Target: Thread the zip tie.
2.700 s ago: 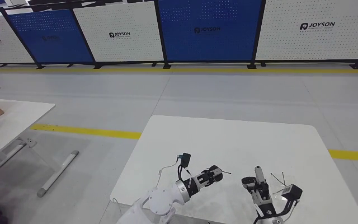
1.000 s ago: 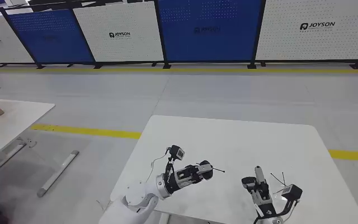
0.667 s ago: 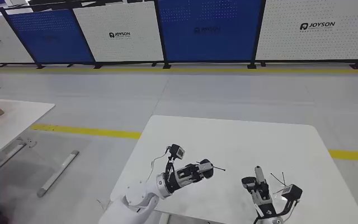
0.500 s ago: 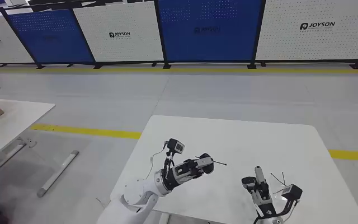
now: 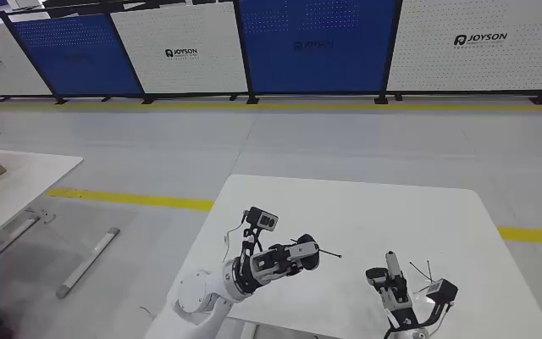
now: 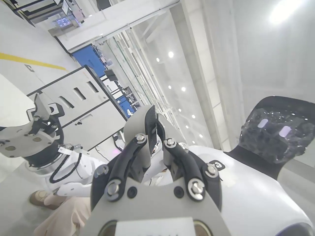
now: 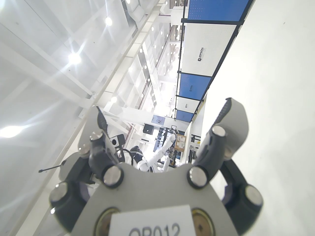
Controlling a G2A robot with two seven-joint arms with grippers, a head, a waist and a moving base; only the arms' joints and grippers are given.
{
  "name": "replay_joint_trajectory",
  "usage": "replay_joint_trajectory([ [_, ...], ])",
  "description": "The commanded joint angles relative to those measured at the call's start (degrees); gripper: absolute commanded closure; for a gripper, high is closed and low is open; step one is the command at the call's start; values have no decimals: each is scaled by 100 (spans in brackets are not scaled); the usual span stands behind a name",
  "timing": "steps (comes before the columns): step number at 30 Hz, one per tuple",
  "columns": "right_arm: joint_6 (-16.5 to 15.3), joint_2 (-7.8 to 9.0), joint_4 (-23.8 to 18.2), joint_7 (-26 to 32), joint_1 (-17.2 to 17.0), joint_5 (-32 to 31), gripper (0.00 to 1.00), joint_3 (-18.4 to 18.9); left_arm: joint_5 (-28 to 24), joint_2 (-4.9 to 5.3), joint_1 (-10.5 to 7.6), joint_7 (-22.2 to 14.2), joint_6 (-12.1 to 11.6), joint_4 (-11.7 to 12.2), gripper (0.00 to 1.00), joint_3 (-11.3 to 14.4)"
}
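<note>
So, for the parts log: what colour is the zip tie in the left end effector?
Black; the thin zip tie shows best in the top view.

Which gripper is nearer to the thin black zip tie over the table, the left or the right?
Left. The left gripper is shut on the zip tie, whose tip pokes toward the right gripper; that one stands open, apart from the tie.

A white table (image 5: 406,212), yellow floor line (image 5: 127,199), pegboard panels (image 5: 318,68) behind.
</note>
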Motion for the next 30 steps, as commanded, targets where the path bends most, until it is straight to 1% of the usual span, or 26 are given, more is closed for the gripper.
replay_joint_trajectory([
  [1, 0, 0, 0, 0, 0, 0, 0, 0, 0, 0, 0, 0, 0, 0, 100, 0],
  [4, 0, 0, 0, 0, 0, 0, 0, 0, 5, -1, -4, 24, 10, -2, 100, 4],
  [5, 0, 0, 0, 0, 0, 0, 0, 0, 41, -1, -25, 109, 40, -30, 100, 34],
  [8, 0, 0, 0, 0, 0, 0, 0, 0, 179, 9, -55, 142, 97, -46, 100, 84],
  [9, 0, 0, 0, 0, 0, 0, 0, 0, 260, 17, -69, 153, 173, -37, 100, 102],
  [10, 0, 0, 0, 0, 0, 0, 0, 0, 351, 26, -77, 147, 321, -10, 100, 130],
  [11, 0, 0, 0, 0, 0, 0, 0, 0, 437, 35, -96, 180, 519, 13, 100, 154],
  [12, 0, 0, 0, 0, 0, 0, 0, 0, 493, 39, -135, 270, 686, 8, 100, 183],
  [14, 0, 0, 0, 0, 0, 0, 0, 0, 644, 48, -185, 299, 877, 64, 100, 264],
  [17, 0, 0, 0, 0, 0, 0, 0, 0, 786, 58, -265, 362, 1088, 169, 100, 376],
  [20, 0, 0, 0, 0, 0, 0, 0, 0, 882, 67, -325, 419, 1146, 302, 100, 443],
  [23, 0, 0, 0, 0, 0, 0, 0, 0, 1044, 78, -350, 478, 1186, 417, 100, 529],
  [25, 0, 0, 0, 0, 0, 0, 0, 0, 1061, 82, -356, 525, 1229, 486, 100, 574],
  [27, 0, 0, 0, 0, 0, 0, 0, 0, 1178, 90, -371, 661, 1246, 505, 100, 586],
  [30, 0, 0, 0, 0, 0, 0, 0, 0, 1196, 90, -376, 686, 1227, 494, 100, 584],
])
